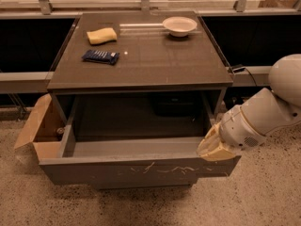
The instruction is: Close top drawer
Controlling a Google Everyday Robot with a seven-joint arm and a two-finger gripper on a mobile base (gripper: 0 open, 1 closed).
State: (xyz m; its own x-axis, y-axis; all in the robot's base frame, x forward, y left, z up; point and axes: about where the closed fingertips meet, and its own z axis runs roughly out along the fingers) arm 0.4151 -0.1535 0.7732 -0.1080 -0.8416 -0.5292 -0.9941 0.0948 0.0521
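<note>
- Top drawer [141, 172] is pulled well out of the grey cabinet [141, 67], towards the near side of the scene, and a black object sits at the back right inside it.
- Its flat front panel, as wide as the cabinet, faces near and carries pale whitish scratches right of its middle.
- The gripper [215, 148], cream-coloured, sits at the drawer's near right corner, against the top edge of the front panel where it meets the right side wall.
- Whether the gripper is spread or closed cannot be told from this angle; it holds nothing that can be seen.
- The white arm [265, 114] reaches in from the right edge, sloping down and left to the gripper.
- On the cabinet top, a yellow sponge [101, 35] lies far left, and a dark blue packet [100, 56] lies just near of it, apart from it.
- A white bowl [179, 26] stands far right on the top, well apart from both.
- An open cardboard box [38, 132] stands on the speckled floor [263, 197], touching the drawer's left side.
</note>
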